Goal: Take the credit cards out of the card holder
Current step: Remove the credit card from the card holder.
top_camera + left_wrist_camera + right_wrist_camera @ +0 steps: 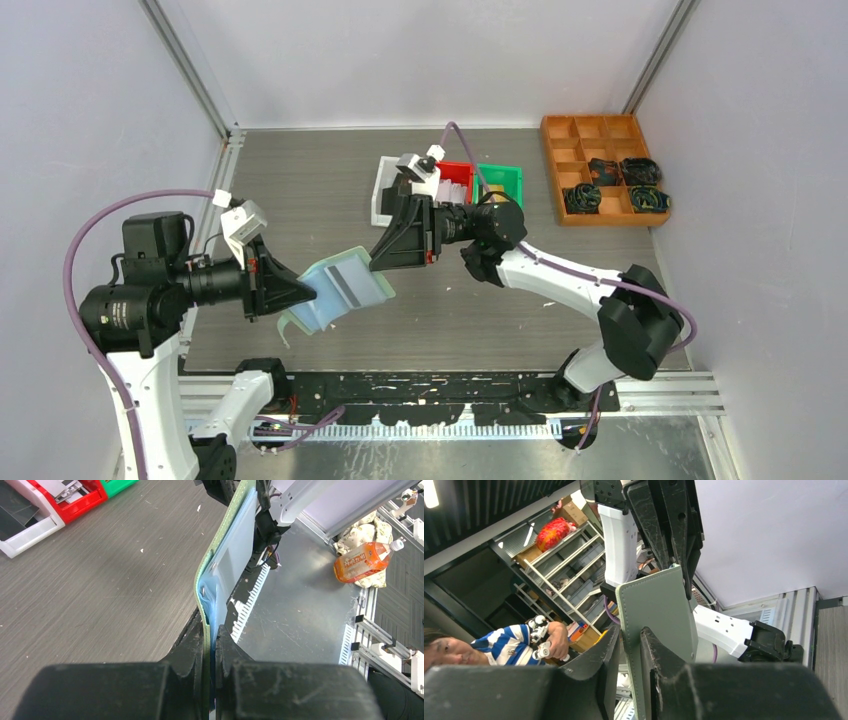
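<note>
The mint-green card holder [345, 285] hangs open in the air between both arms, above the table's front middle. My left gripper [305, 290] is shut on its left edge; in the left wrist view the fingers [212, 640] pinch the green cover and clear blue pocket [235, 555]. My right gripper [378, 255] is part open around the holder's right edge; its wrist view shows the green cover [659, 610] between the fingers [630, 640]. A grey card [343, 288] shows through a pocket. A black card [12, 515] lies in the white bin and a silver one [67, 490] in the red bin.
White [385, 195], red [458, 180] and green [500, 182] bins stand side by side at the back middle. An orange divided tray [600, 165] with black coiled cables sits at the back right. Grey walls close in both sides.
</note>
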Robot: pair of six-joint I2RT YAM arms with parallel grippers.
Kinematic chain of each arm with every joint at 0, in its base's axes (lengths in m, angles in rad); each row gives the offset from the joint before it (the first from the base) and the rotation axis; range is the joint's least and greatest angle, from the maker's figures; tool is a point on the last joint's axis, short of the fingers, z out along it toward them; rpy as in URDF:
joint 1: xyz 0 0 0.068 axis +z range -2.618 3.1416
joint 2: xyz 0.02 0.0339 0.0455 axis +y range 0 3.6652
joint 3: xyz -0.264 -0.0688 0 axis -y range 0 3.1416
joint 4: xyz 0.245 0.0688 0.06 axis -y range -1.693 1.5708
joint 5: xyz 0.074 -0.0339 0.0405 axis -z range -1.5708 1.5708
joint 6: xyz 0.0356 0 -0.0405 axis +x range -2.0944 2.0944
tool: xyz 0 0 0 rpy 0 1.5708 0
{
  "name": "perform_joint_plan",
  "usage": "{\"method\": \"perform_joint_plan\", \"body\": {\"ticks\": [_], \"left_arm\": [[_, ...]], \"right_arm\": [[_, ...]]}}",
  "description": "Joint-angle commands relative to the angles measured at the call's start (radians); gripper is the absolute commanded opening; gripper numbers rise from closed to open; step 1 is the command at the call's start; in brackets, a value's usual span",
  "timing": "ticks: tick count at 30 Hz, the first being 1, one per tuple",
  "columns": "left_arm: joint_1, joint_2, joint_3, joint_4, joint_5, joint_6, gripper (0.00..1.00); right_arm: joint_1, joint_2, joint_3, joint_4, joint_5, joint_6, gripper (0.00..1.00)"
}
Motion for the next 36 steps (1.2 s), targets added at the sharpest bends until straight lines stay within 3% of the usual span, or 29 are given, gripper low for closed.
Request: {"method": "perform_joint_plan", "body": {"ticks": [1,7,18,27,36], "left_arm": [[-0.003,-0.003,0.018,0.053,0.020,-0.024,0.00],[-0.003,-0.006,0.021,0.057,0.019,-0.033,0.00],[-0.002,-0.011,0.039,0.058,0.034,-0.036,0.00],[-0.003,-0.009,0.052,0.058,0.048,-0.038,0.00],[-0.003,-0.001,0.072,0.073,0.064,-0.068,0.00]], "right_arm": [[0.002,-0.081,-0.003,-0.115,-0.012,-0.146,0.27],[0.032,-0.169,0.020,-0.543,0.022,-0.480,0.27],[0.042,-0.181,0.021,-0.531,0.017,-0.484,0.09],[0.045,-0.207,0.008,-0.507,-0.022,-0.493,0.15],[0.049,-0.270,-0.022,-0.695,-0.025,-0.630,0.17]]}}
